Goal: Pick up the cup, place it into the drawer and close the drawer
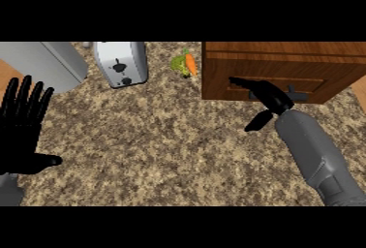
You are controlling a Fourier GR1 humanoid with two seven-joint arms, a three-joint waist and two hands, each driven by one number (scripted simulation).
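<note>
Head view:
1. Left robot hand rests open, fingers up, at the left edge of the bench.
2. Right robot hand, fingers straight, touches the drawer front; the cup's place cannot be told.
3. Toaster and carrot lie beyond.

The drawer unit is cut off at the top edge, its dark handle partly hidden behind the right hand. Far left of the unit, a grey appliance and the left hand are clipped by the view's edge.
</note>
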